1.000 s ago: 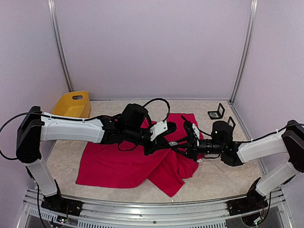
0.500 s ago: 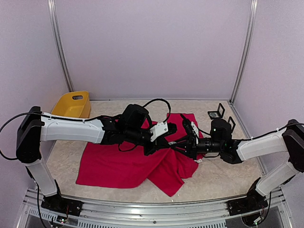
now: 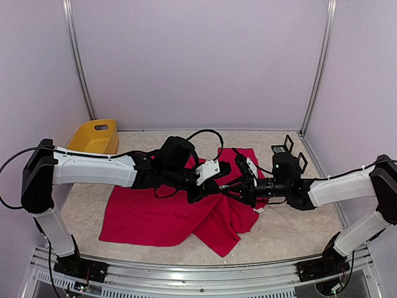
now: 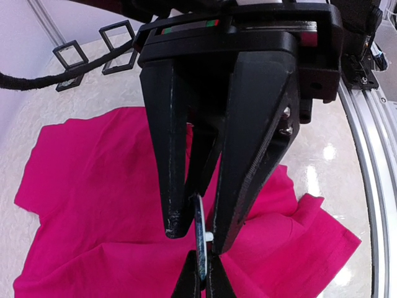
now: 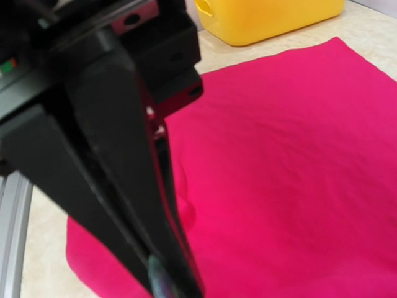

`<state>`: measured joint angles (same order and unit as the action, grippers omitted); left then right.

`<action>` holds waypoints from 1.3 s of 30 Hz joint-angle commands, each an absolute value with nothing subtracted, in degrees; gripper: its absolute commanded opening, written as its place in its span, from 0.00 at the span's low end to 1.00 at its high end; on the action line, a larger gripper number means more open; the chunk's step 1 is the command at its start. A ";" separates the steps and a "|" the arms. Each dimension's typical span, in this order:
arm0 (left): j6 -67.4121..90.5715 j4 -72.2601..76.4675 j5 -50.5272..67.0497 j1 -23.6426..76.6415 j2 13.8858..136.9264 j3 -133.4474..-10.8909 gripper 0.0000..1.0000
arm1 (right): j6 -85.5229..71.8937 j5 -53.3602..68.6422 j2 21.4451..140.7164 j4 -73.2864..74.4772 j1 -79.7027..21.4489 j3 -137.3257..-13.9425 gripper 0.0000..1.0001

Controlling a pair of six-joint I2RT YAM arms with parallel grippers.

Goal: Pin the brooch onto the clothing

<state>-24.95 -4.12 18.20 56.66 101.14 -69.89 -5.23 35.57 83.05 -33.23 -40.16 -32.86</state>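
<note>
The crimson-pink T-shirt (image 3: pixel 155 214) lies rumpled on the table; it also shows in the left wrist view (image 4: pixel 93 186) and the right wrist view (image 5: pixel 298 155). My two grippers meet tip to tip just above its middle. My left gripper (image 3: pixel 218 184) (image 4: pixel 201 261) is shut on the brooch (image 4: pixel 200 225), a thin round disc seen edge-on with a small white stud on one face. My right gripper (image 3: pixel 227 189) (image 4: pixel 200 234) is open, with one finger on each side of the brooch; one finger (image 4: pixel 239 186) touches the stud. The right wrist view shows only a blurred bluish edge of the brooch (image 5: pixel 156 279).
A yellow plastic tub (image 3: pixel 94 136) (image 5: pixel 267 18) stands at the back left corner. Two small black frames (image 3: pixel 283 148) stand at the back right, also in the left wrist view (image 4: pixel 69 54). The metal rail (image 4: pixel 372 143) runs along the table's near edge.
My right arm's wrist has moved a little to the left and back, bringing its fingers further over the brooch. My left arm has stayed where it was.
</note>
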 commanded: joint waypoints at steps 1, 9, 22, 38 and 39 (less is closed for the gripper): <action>-25.93 -5.40 23.42 59.50 101.47 -71.59 0.00 | -4.83 29.00 83.51 -34.30 -38.76 -35.04 0.18; -25.93 -5.16 23.45 59.47 100.81 -70.91 0.00 | -5.93 26.23 82.53 -33.31 -38.35 -34.23 0.06; -25.54 -5.00 20.87 58.98 100.62 -69.43 0.00 | -6.37 27.93 77.94 -32.97 -36.54 -31.11 0.18; -25.42 -5.14 17.33 58.45 101.06 -69.24 0.00 | -2.44 31.49 71.04 -27.07 -35.43 -29.36 0.29; -25.29 -5.17 17.43 58.40 101.12 -69.26 0.00 | -2.22 31.83 71.02 -27.18 -35.40 -29.28 0.30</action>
